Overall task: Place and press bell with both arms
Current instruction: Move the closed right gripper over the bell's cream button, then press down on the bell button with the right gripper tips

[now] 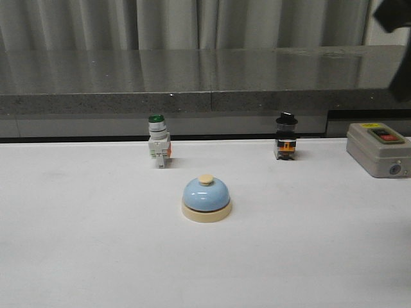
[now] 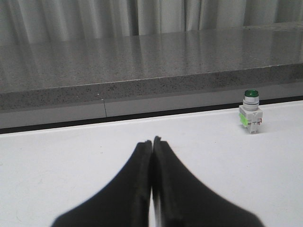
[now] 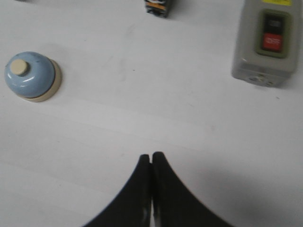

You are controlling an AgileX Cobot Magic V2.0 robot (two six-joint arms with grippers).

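The light-blue dome bell (image 1: 206,198) with a cream base and cream button stands upright on the white table, near the middle. It also shows in the right wrist view (image 3: 31,76). My left gripper (image 2: 152,141) is shut and empty, held well above the table, well away from the bell, which is out of its view. My right gripper (image 3: 151,156) is shut and empty, held above the table, apart from the bell. In the front view only a dark part of the right arm (image 1: 395,19) shows at the top right corner.
A green-capped white push-button switch (image 1: 158,149) stands behind the bell to the left and shows in the left wrist view (image 2: 250,111). A black-knobbed switch (image 1: 286,136) stands back right. A grey switch box (image 1: 379,149) sits at the right edge. A dark stone ledge (image 1: 192,90) runs behind the table.
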